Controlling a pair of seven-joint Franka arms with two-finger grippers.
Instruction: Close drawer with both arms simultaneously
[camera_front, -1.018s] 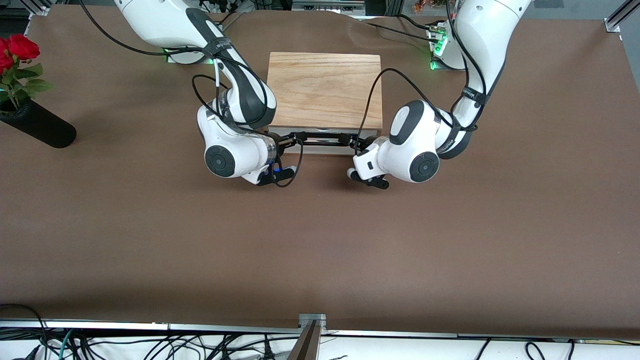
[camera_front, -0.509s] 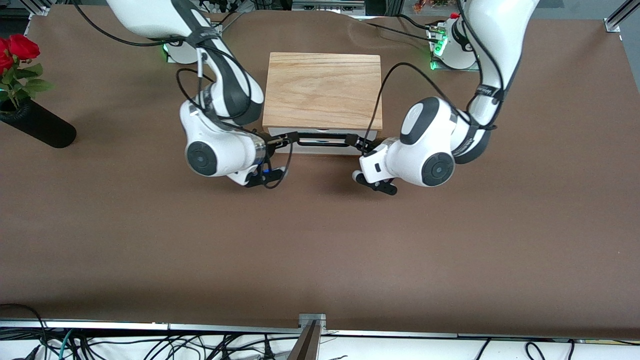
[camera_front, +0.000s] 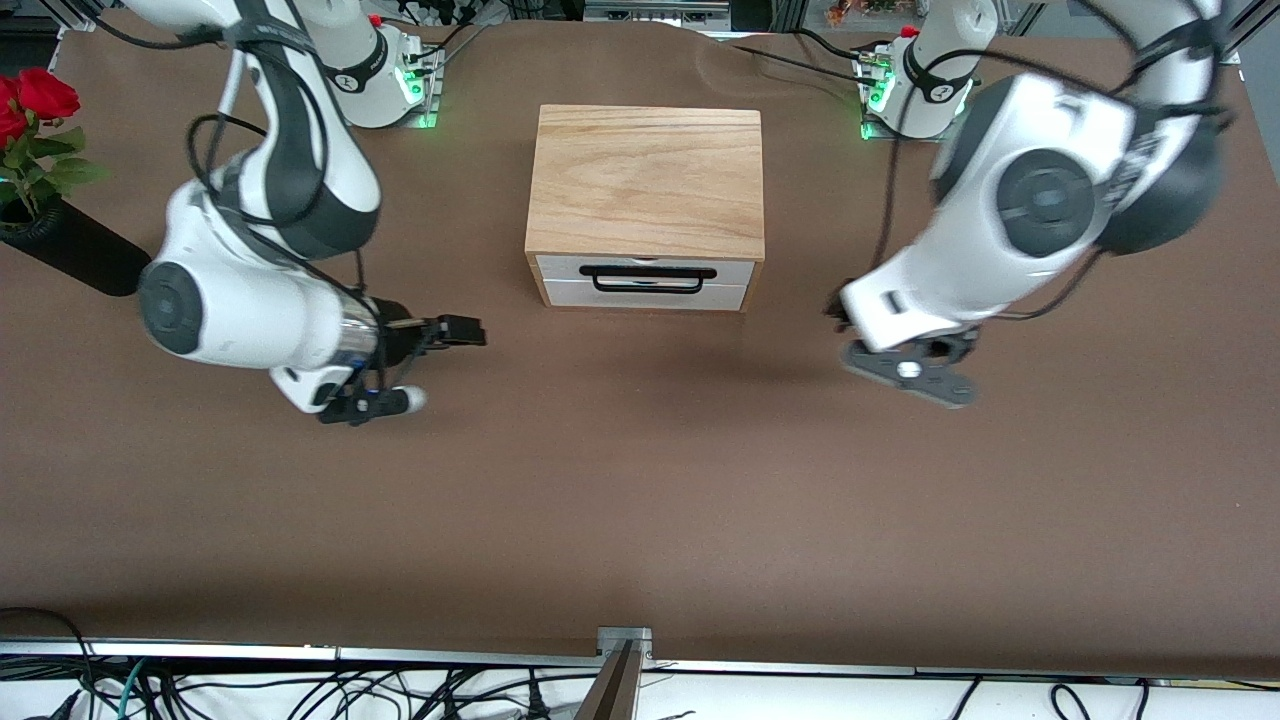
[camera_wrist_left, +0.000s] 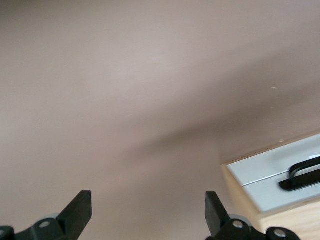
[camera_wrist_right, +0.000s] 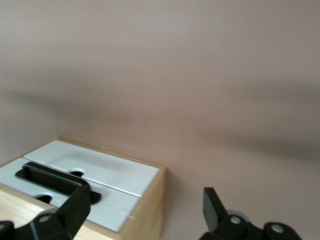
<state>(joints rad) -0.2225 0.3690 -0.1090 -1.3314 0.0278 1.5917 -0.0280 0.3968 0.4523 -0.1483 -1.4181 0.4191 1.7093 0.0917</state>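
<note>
The box (camera_front: 648, 180) is showing light, grained wood with a matt finish. The drawer (camera_front: 645, 281) front is looking smooth and white, its bar handle (camera_front: 648, 273) black. The bench (camera_front: 640, 480) is wearing a matt brown covering. Both arms' shells are gleaming as glossy white plastic.

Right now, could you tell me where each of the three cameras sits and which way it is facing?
Front view: high across the table, facing both arms; shows the box, closed drawer, right gripper and left gripper.
Left wrist view: on the left arm, facing the table; open fingertips and a drawer corner show.
Right wrist view: on the right arm; open fingertips before the drawer front.
All three share the drawer and its handle.
</note>
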